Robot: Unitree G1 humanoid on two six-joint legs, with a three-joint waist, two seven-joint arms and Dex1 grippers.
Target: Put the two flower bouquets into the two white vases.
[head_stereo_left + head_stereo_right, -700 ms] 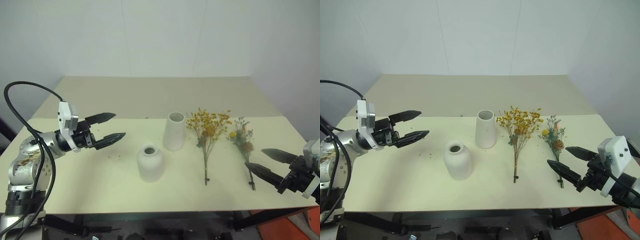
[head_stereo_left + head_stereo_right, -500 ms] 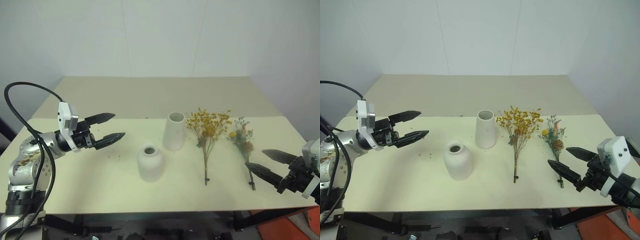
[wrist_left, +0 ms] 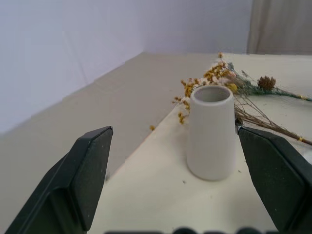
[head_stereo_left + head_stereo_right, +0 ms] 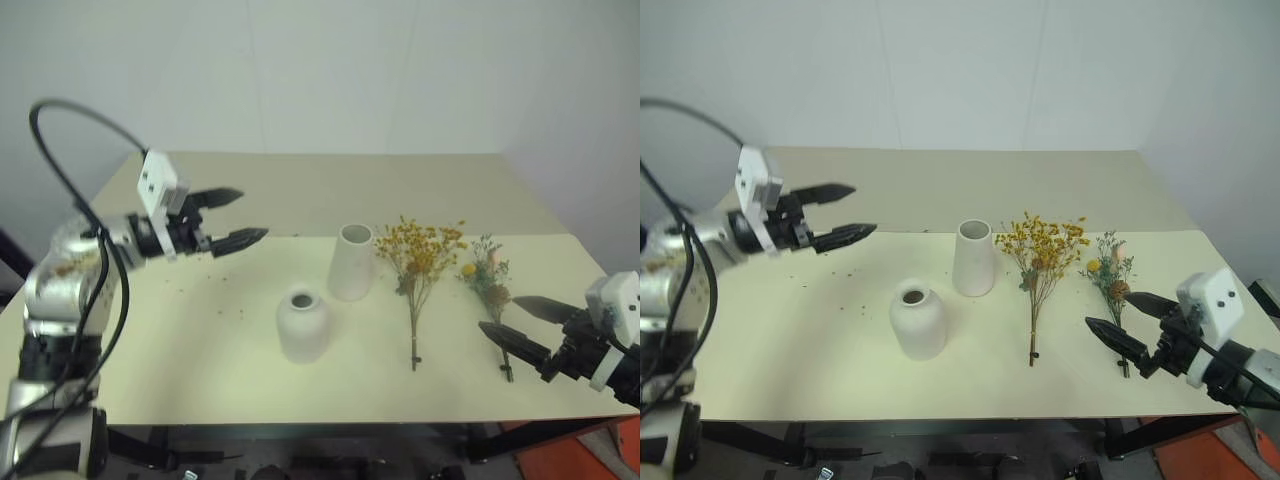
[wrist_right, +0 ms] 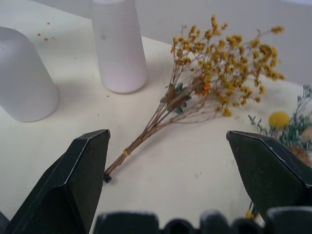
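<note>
A: Where the table (image 4: 180,340) ends nearest us, what is the right gripper (image 4: 1118,320) doing?

B: It hovers low with fingers spread wide, empty, at the stem end of the small grey-green bunch (image 4: 487,285), which lies flat.

A: And further in?

B: The squat vase (image 4: 302,325) stands upright near the front. The yellow bunch (image 4: 418,262) lies flat between the grey-green bunch and the tall vase (image 4: 350,262), its blossoms just beside that vase.

A: The left gripper (image 4: 232,219)?

B: Raised above the far left of the table, fingers apart, holding nothing, pointing toward the tall vase.
</note>
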